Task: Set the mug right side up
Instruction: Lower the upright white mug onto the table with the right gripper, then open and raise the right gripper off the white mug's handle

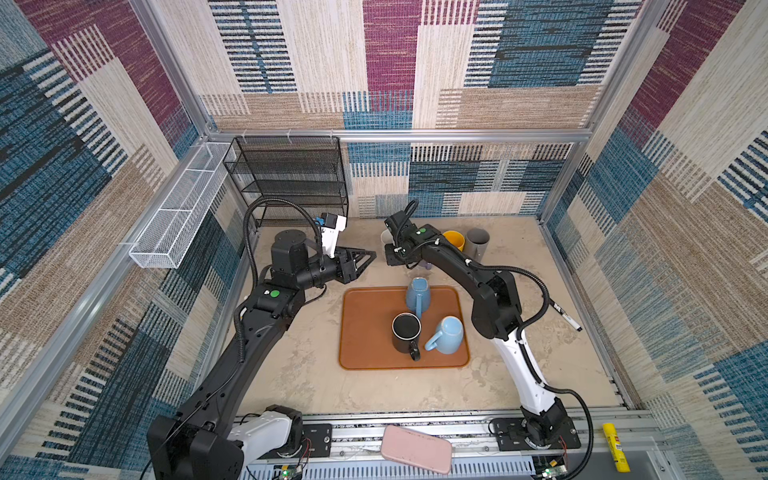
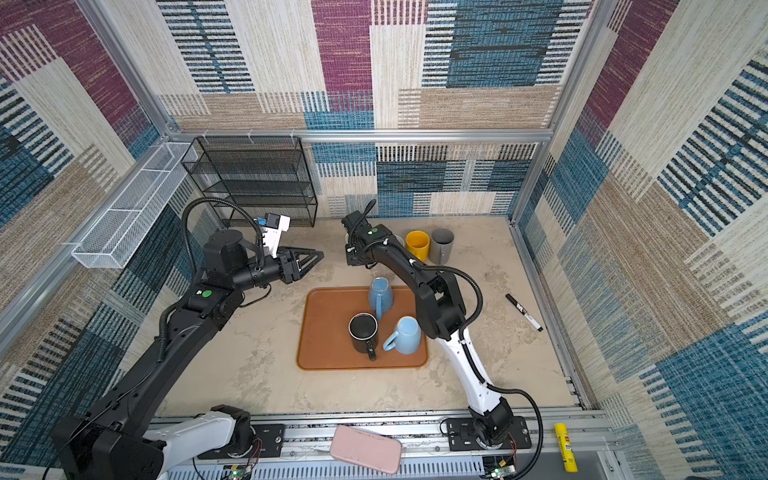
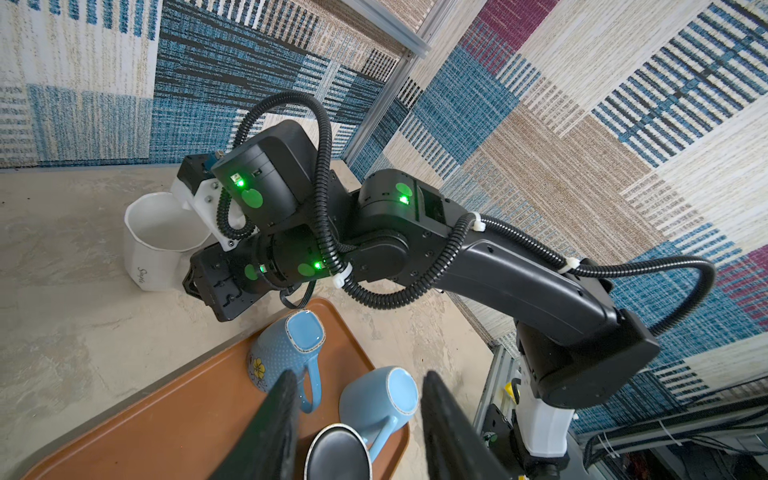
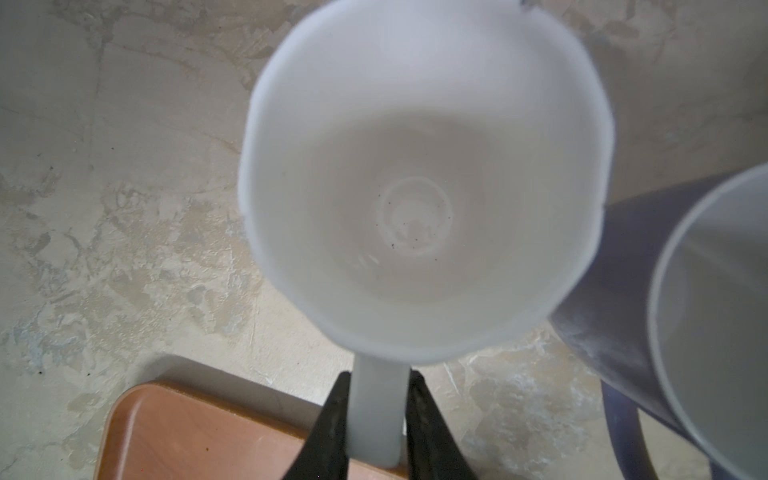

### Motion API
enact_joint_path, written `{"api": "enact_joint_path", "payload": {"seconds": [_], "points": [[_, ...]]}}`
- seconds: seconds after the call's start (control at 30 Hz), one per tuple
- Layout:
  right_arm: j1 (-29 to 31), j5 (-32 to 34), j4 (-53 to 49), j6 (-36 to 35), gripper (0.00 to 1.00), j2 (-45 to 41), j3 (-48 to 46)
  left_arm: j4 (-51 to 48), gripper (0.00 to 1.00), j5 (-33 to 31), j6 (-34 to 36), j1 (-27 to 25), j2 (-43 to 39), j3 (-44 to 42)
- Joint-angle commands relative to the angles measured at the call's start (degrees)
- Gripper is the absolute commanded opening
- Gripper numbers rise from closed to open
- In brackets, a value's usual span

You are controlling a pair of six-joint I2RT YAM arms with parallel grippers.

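Mugs, five: black mug (image 1: 406, 328), dotted blue mug (image 1: 417, 296), plain blue mug (image 1: 449, 335) on tray (image 1: 360, 332); white mug (image 4: 419, 178), purple mug (image 4: 615, 266) on worktop (image 1: 299, 374). Cups, two: yellow cup (image 1: 455, 240), grey cup (image 1: 478, 243). White mug upright near tray, script lettering unreadable, handle gripped by right end effector (image 4: 379, 376). Left end effector (image 3: 359, 374) open.

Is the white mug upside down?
No, upright: the white mug stands mouth up on the table, its empty inside showing.

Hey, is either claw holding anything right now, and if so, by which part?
The right claw grips the white mug by its handle. The left claw is open and holds nothing.
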Motion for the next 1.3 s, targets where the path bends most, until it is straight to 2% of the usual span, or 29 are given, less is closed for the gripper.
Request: {"api": "enact_joint_path", "payload": {"seconds": [0.0, 0.77, 0.97, 1.1, 1.17, 1.27], "points": [[0.1, 1.3, 1.2, 0.2, 0.26, -1.2, -0.4, 0.2, 0.45, -0.7, 0.5, 0.0, -0.3, 0.0], [0.1, 0.6, 5.6, -0.4, 0.25, -7.3, -6.0, -0.7, 0.46, -1.4, 0.9, 0.0, -0.2, 0.4], [0.1, 0.7, 13.3, -0.8, 0.26, -14.0, -14.7, -1.1, 0.45, -2.1, 1.2, 0.0, 0.1, 0.4], [0.1, 0.8, 19.4, -1.5, 0.29, -19.9, -21.4, -2.4, 0.46, -2.8, 1.6, 0.0, 0.9, 1.1], [0.1, 1.4, 20.9, -1.9, 0.36, -21.8, -23.2, -3.0, 0.46, -3.3, 1.7, 0.0, 1.3, 1.5], [0.1, 3.2, 21.4, -2.6, 0.36, -23.7, -24.4, -4.6, 0.45, -5.4, 1.9, 0.1, 1.9, 2.3]]}}
